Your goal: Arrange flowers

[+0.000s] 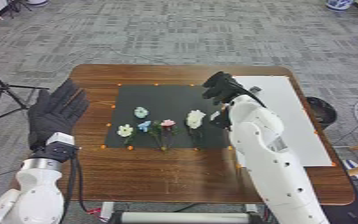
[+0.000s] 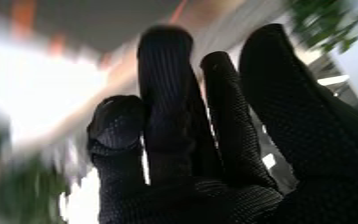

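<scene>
1 right hand in a black fabric glove (image 1: 221, 91) is hovering near the far right corner of a black rectangular mat (image 1: 153, 97), its fingers extending loosely and grasping nothing. Just beside it, a large white sheet (image 1: 291, 140) is covering the table's right side, with a small grey object (image 1: 255, 90) lying on it. On the mat, 5 flower heads are lying: a full white bloom (image 1: 195, 119) nearest the hand, then a pink flower (image 1: 167, 123), a small blue flower (image 1: 144, 126), a pale blue flower (image 1: 141, 112) farther up and a creamy white flower (image 1: 125, 131). At the brown wooden table's (image 1: 158, 175) left edge, the black-gloved left hand (image 1: 53, 117) is held raised and open, fingers straight. Beyond the right edge, a dark round bin (image 1: 322, 112) is standing on grey patterned carpet (image 1: 175, 35).
</scene>
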Robot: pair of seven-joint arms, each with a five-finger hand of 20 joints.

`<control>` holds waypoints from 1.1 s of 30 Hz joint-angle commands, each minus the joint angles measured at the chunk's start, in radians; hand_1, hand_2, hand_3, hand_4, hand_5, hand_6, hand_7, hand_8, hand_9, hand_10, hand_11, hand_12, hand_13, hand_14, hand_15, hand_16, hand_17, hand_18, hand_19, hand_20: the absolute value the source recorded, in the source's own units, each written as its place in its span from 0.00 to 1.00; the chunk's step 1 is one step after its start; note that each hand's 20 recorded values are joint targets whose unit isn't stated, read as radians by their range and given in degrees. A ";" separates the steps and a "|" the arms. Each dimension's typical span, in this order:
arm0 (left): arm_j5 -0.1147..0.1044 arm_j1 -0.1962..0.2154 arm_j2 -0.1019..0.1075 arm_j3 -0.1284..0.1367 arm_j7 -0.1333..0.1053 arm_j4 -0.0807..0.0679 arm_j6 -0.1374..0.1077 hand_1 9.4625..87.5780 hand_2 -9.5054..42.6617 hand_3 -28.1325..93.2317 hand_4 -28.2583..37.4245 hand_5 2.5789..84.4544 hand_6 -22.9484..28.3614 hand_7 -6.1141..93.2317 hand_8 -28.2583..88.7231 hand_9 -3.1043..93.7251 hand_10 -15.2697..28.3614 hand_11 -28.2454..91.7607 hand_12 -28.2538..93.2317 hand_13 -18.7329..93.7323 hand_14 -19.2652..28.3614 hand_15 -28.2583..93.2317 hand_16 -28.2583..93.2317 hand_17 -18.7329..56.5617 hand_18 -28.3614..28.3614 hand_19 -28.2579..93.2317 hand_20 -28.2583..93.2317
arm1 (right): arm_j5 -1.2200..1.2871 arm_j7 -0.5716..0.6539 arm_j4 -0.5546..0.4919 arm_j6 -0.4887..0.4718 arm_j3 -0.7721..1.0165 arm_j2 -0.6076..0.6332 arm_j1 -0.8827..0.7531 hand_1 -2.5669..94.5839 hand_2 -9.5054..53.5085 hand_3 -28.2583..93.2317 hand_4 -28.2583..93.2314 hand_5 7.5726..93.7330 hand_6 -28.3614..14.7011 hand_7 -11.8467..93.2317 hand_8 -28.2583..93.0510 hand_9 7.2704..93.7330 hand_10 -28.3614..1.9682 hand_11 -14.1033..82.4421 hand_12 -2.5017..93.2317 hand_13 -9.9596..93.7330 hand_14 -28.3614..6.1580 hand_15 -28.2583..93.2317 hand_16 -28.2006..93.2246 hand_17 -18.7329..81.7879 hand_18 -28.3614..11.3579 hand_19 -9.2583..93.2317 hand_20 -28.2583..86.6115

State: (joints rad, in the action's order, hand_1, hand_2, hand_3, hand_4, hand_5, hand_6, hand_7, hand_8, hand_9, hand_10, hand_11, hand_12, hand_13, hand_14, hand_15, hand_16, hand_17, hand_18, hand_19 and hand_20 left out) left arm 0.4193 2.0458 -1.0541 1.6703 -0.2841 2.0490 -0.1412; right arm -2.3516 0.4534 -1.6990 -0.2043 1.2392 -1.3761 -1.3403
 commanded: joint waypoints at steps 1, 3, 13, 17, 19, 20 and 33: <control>0.007 0.012 -0.004 -0.002 -0.001 0.002 -0.006 0.22 0.46 0.78 0.00 0.51 0.58 0.16 0.17 0.37 0.64 0.38 0.30 0.38 0.69 0.40 0.21 0.16 0.75 0.51 0.30 | -0.232 0.021 0.110 -0.108 0.062 0.063 0.089 0.48 0.00 0.86 0.04 0.49 0.51 0.21 0.16 0.47 0.38 0.23 0.17 0.69 0.50 0.68 0.43 0.59 0.22 0.96 0.56; 0.005 0.012 -0.004 -0.002 -0.005 0.003 -0.007 0.22 0.46 0.78 0.00 0.51 0.58 0.16 0.17 0.37 0.64 0.37 0.30 0.38 0.70 0.40 0.21 0.16 0.75 0.51 0.30 | -0.232 0.016 0.143 -0.126 0.072 0.065 0.107 0.47 0.00 0.86 0.04 0.41 0.48 0.18 0.16 0.41 0.34 0.21 0.16 0.68 0.44 0.79 0.43 0.59 0.22 0.95 0.55; 0.004 -0.018 0.001 -0.043 -0.008 -0.009 0.024 0.21 0.46 0.79 0.00 0.51 0.58 0.16 0.17 0.37 0.64 0.38 0.30 0.38 0.70 0.40 0.21 0.16 0.75 0.51 0.30 | -0.313 -0.020 0.268 -0.278 0.101 0.061 0.188 0.55 0.00 0.87 0.01 0.33 0.49 0.18 0.16 0.29 0.40 0.23 0.12 0.67 0.49 0.82 0.48 0.58 0.20 0.94 0.53; 0.005 -0.041 0.005 -0.062 -0.006 -0.013 0.035 0.21 0.45 0.79 0.00 0.51 0.58 0.16 0.17 0.37 0.64 0.37 0.30 0.38 0.70 0.40 0.21 0.16 0.75 0.51 0.30 | -0.324 -0.017 0.287 -0.236 0.109 0.071 0.192 0.57 0.00 0.87 0.00 0.32 0.50 0.18 0.16 0.28 0.42 0.23 0.12 0.67 0.52 0.82 0.49 0.58 0.21 0.94 0.52; 0.007 -0.052 0.006 -0.070 -0.005 -0.017 0.036 0.21 0.45 0.79 0.00 0.51 0.58 0.16 0.17 0.37 0.63 0.37 0.30 0.38 0.70 0.40 0.21 0.16 0.75 0.51 0.30 | -0.323 -0.019 0.313 -0.265 0.118 0.070 0.216 0.57 0.00 0.87 0.00 0.32 0.50 0.18 0.16 0.27 0.43 0.24 0.11 0.67 0.53 0.82 0.49 0.58 0.21 0.94 0.52; 0.006 -0.061 0.007 -0.076 -0.005 -0.021 0.041 0.21 0.45 0.79 0.00 0.51 0.58 0.16 0.17 0.36 0.64 0.37 0.30 0.38 0.70 0.40 0.21 0.16 0.75 0.51 0.30 | -0.302 -0.006 0.329 -0.274 0.120 0.071 0.233 0.57 0.00 0.87 0.00 0.32 0.50 0.18 0.16 0.27 0.43 0.24 0.11 0.67 0.52 0.82 0.50 0.58 0.21 0.94 0.52; -0.001 -0.081 0.006 -0.089 0.004 -0.033 0.063 0.21 0.45 0.80 0.00 0.51 0.59 0.16 0.17 0.37 0.64 0.37 0.30 0.38 0.70 0.40 0.21 0.16 0.75 0.51 0.30 | -0.357 -0.014 0.412 -0.232 0.123 0.090 0.268 0.62 0.01 0.85 0.00 0.41 0.58 0.22 0.15 0.41 0.54 0.25 0.12 0.71 0.57 0.79 0.51 0.58 0.20 0.93 0.54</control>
State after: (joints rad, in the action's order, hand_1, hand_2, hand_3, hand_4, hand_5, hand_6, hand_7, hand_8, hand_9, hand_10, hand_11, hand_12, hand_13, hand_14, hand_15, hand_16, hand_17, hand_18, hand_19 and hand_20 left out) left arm 0.4212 1.9691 -1.0471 1.5847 -0.2851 2.0195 -0.0931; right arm -2.6750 0.4236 -1.2565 -0.5699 1.3601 -1.3144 -1.0489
